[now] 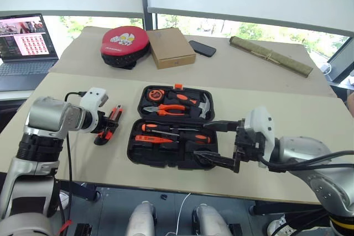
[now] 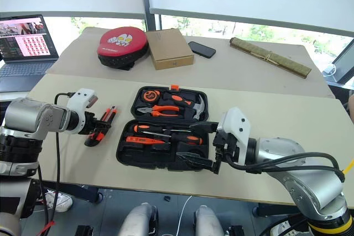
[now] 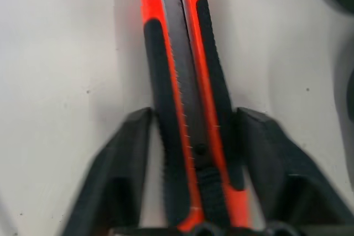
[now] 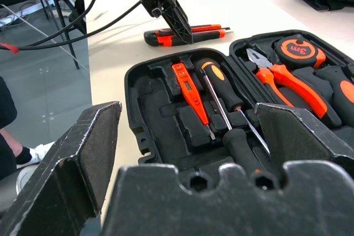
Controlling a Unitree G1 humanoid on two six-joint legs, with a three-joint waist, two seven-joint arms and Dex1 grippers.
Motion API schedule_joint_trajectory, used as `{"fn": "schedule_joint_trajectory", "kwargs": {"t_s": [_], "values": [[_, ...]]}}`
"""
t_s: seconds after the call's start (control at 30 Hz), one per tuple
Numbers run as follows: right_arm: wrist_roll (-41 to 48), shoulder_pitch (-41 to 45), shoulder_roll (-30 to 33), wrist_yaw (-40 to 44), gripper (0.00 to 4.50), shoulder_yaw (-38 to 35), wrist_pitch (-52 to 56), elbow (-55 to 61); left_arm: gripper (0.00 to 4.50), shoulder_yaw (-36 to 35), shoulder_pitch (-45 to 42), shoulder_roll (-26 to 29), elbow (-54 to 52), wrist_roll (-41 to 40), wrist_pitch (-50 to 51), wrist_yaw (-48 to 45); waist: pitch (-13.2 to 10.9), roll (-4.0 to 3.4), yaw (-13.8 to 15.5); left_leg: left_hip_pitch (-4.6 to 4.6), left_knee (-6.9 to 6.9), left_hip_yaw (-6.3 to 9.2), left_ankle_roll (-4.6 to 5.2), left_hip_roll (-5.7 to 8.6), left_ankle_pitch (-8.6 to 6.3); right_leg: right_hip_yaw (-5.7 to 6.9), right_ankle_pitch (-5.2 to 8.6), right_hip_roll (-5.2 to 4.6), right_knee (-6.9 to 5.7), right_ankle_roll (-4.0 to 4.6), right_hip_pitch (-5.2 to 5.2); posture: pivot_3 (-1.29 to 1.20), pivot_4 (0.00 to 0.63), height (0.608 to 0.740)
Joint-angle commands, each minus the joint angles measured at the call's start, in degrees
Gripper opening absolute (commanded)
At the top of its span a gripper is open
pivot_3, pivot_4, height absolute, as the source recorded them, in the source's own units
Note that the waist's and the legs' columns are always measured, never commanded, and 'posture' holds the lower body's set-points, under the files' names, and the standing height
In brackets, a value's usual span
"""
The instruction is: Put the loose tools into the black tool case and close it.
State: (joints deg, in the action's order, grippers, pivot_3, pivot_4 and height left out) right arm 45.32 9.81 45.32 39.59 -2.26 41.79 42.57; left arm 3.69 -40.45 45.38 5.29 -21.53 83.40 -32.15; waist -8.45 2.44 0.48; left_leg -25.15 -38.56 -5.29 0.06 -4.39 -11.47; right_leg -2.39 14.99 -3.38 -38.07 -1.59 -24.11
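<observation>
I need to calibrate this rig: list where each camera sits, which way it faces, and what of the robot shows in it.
Left eye and right eye views: on the head, looking forward and down over the table; both arms show.
Left wrist view: along the left gripper down at the utility knife; its two fingers flank the knife.
Right wrist view: along the right gripper across the open black tool case; its fingers stand wide apart.
Shared: the right wrist view also shows the left gripper over the knife, as the head views do.

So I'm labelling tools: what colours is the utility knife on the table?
Black and orange utility knife, clearest in the left wrist view.
</observation>
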Motion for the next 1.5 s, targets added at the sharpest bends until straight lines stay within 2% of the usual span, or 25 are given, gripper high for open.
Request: {"fn": "schedule_joint_trajectory", "kwargs": {"t_s": [0.03,0.17,0.3,0.37,0.5,0.57,0.7,0.83,0.93,1.1,1.27,1.5], "values": [[1.5,-0.4,1.0,-0.6,4.5,-3.3,0.1,2.9,1.54,-0.6,1.8,2.0,4.9,1.1,-3.9,-1.3,0.1,-0.11,0.0,0.0,0.0,0.01,0.0,0.0,0.0,0.0,0.0,0.0,0.0,0.0,0.0,0.0,0.15,0.74],[3.3,-1.4,2.6,-0.4,4.5,-5.0,1.0,3.6,1.54,0.1,0.9,7.3,5.0,2.4,-22.3,-11.7,0.0,-0.05,-0.2,0.03,0.01,0.09,0.0,-0.01,0.0,0.0,0.0,0.08,-0.02,0.06,-0.04,0.0,0.15,0.74],[5.3,-3.2,5.2,1.4,4.5,-6.4,2.1,4.5,1.54,-0.2,-0.1,12.9,-1.7,-1.3,-41.9,-33.7,-0.1,0.21,0.0,-0.14,0.01,0.09,-0.01,-0.02,0.0,0.03,0.0,0.05,0.04,0.09,-0.14,0.0,0.15,0.74],[6.0,-3.8,5.9,1.7,4.5,-6.7,2.3,4.7,1.54,1.6,-1.0,13.9,-6.0,-3.0,-47.5,-43.1,-0.1,0.21,0.6,-0.23,0.01,0.03,0.0,0.03,-0.01,0.06,0.0,-0.07,0.14,0.06,-0.12,0.0,0.15,0.74],[6.5,-4.1,6.3,1.6,4.5,-6.6,2.4,4.8,1.54,6.7,-2.1,13.7,-9.7,-0.7,-55.3,-53.1,-0.1,0.18,0.9,-0.28,-0.03,-0.02,0.08,0.06,-0.06,0.03,-0.03,-0.11,0.38,-0.01,-0.03,0.0,0.15,0.74],[6.5,-4.0,6.3,1.3,4.5,-6.2,2.4,4.9,1.54,10.4,-3.4,11.7,-11.7,0.6,-57.4,-56.1,-0.1,0.18,0.8,-0.27,-0.03,-0.02,0.08,0.05,-0.05,0.02,-0.04,-0.06,0.36,-0.03,-0.04,0.0,0.15,0.74],[6.9,-4.5,6.1,-0.1,4.5,-6.4,2.7,6.1,1.54,19.4,-5.7,8.1,-14.3,7.5,-59.3,-58.3,-0.1,0.18,0.5,-0.3,-0.1,0.04,0.09,0.05,-0.05,0.01,-0.04,0.0,0.3,-0.07,-0.05,0.0,0.15,0.74],[7.1,-5.7,5.6,-2.3,4.5,-6.8,2.9,7.5,1.54,24.4,-6.7,6.3,-14.7,12.4,-56.7,-57.8,-0.1,0.18,0.2,-0.33,-0.13,0.11,0.1,0.05,-0.05,0.0,-0.03,0.03,0.28,-0.1,-0.06,0.0,0.15,0.74],[7.2,-7.0,5.4,-3.8,4.5,-7.3,2.7,8.8,1.54,25.6,-6.4,4.7,-14.8,14.5,-56.1,-56.7,-0.1,0.19,0.1,-0.33,-0.13,0.15,0.1,0.05,-0.05,-0.01,-0.03,0.05,0.25,-0.11,-0.07,0.0,0.15,0.74],[7.4,-10.3,5.1,-5.8,4.5,-8.9,2.0,10.6,1.54,28.4,-6.8,2.2,-14.2,17.4,-49.7,-55.0,-0.1,0.19,0.2,-0.34,-0.18,0.19,0.1,0.06,-0.05,-0.01,-0.01,0.04,0.23,-0.15,-0.04,0.0,0.15,0.74],[8.2,-11.2,5.0,-7.3,4.5,-9.7,1.9,11.3,1.54,30.5,-5.8,1.4,-12.1,21.7,-51.2,-53.3,-0.1,0.17,0.2,-0.31,-0.2,0.23,0.1,0.08,-0.05,-0.01,0.0,0.04,0.2,-0.16,-0.02,0.0,0.15,0.74],[9.4,-10.5,5.1,-8.6,4.5,-9.6,2.1,11.0,1.54,30.4,-5.3,-0.4,-12.6,21.1,-49.3,-54.0,-0.1,0.12,0.4,-0.17,-0.23,0.24,0.11,0.1,-0.04,-0.02,0.0,0.03,0.12,-0.16,0.1,0.0,0.15,0.74]]}}
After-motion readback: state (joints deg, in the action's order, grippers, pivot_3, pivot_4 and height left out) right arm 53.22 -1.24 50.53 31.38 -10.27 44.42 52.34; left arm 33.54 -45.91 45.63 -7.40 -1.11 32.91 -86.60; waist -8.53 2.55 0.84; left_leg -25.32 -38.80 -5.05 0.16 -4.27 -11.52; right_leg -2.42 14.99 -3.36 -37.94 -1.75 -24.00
